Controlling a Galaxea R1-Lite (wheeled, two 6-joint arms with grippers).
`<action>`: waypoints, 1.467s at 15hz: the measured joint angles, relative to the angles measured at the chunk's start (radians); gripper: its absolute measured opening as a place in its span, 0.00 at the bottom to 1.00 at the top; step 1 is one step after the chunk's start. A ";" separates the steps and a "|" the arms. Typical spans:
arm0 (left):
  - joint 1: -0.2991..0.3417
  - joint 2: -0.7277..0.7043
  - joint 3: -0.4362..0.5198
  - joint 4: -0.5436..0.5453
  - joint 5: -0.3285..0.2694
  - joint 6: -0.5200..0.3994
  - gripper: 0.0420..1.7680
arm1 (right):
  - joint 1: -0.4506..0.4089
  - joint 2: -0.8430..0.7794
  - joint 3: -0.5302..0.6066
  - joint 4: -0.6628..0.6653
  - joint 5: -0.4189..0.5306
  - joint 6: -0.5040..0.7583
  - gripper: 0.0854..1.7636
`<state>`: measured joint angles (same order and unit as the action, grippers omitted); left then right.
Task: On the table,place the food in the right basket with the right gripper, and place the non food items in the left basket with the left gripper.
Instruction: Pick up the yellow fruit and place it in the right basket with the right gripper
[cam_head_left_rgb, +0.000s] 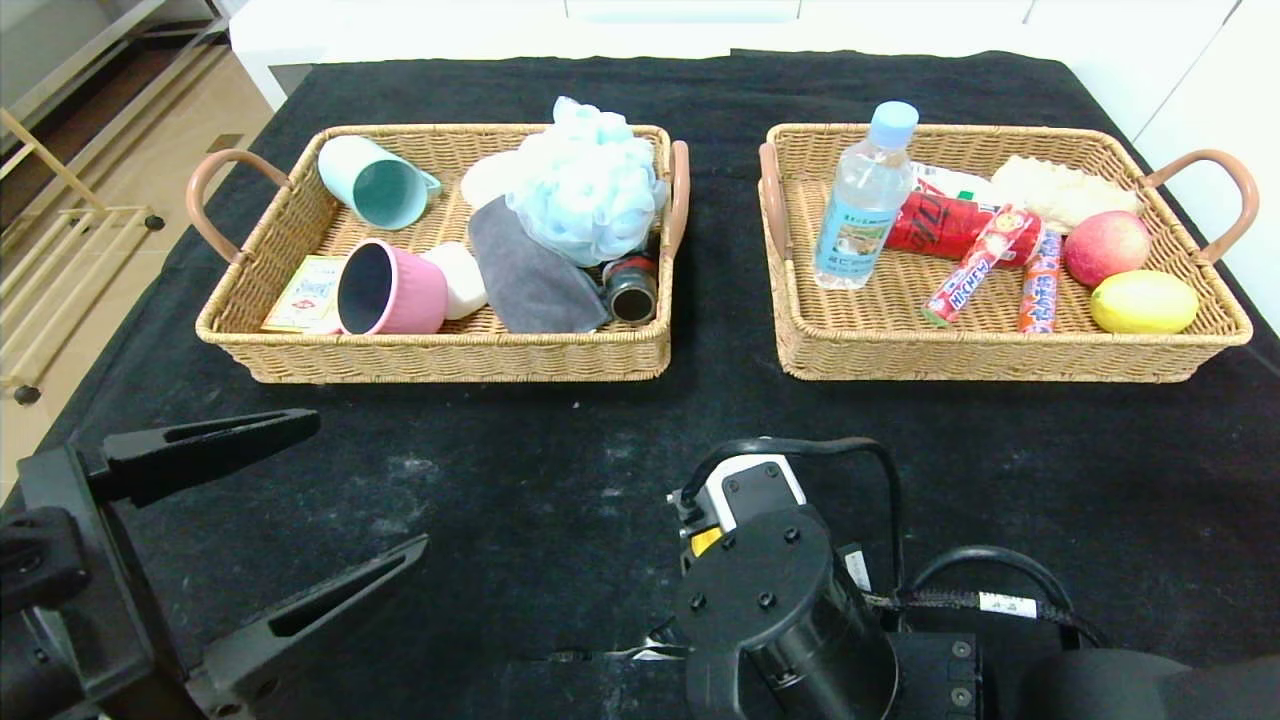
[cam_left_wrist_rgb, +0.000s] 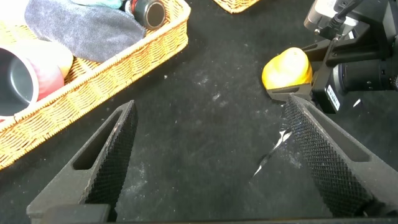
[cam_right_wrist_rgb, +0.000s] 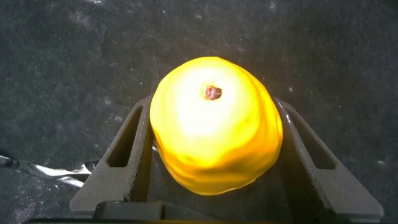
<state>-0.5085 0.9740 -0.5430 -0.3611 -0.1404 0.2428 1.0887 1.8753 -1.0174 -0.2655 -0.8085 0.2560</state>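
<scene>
The right gripper (cam_right_wrist_rgb: 214, 180) points down at the black worktop (cam_head_left_rgb: 560, 450), its two fingers (cam_right_wrist_rgb: 121, 165) set around the lumpy yellow pear (cam_right_wrist_rgb: 214, 124) and lying against both flanks of the fruit; the jaws stand partly drawn in, and whether they already pinch it firmly I cannot tell. The pear rests on the cloth directly beneath this gripper, with a small white tear (cam_left_wrist_rgb: 273, 149) in the cloth just beside it. From the left wrist view the pear (cam_left_wrist_rgb: 286, 68) shows between the right gripper's black body and the cloth. Beyond the gripper and off to its right sits the right basket (cam_head_left_rgb: 1000, 355), holding the clear bottle (cam_head_left_rgb: 865, 200), the orange-red sausage stick (cam_head_left_rgb: 1040, 285), a smooth lemon (cam_head_left_rgb: 1143, 301) and an apple (cam_head_left_rgb: 1106, 247). The left gripper (cam_head_left_rgb: 350, 500) hovers high over the worktop well to the left, fingers spread wide and holding nothing. Ahead of it stands the left basket (cam_head_left_rgb: 450, 355) with the pink pot (cam_head_left_rgb: 392, 290), white soap bar (cam_head_left_rgb: 458, 278), pale blue mesh puff (cam_head_left_rgb: 585, 190) and a teal cup (cam_head_left_rgb: 375, 182)
</scene>
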 joint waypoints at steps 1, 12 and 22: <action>0.000 0.000 0.000 0.000 0.000 0.001 0.97 | 0.000 0.001 0.000 0.000 0.000 0.000 0.67; -0.002 0.003 0.001 0.003 -0.001 0.006 0.97 | 0.010 0.003 0.002 0.000 -0.001 0.002 0.67; -0.002 0.000 0.006 0.003 -0.002 0.020 0.97 | 0.013 -0.034 0.000 0.004 -0.002 -0.012 0.66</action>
<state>-0.5104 0.9745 -0.5368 -0.3579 -0.1428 0.2630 1.1015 1.8415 -1.0170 -0.2615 -0.8106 0.2443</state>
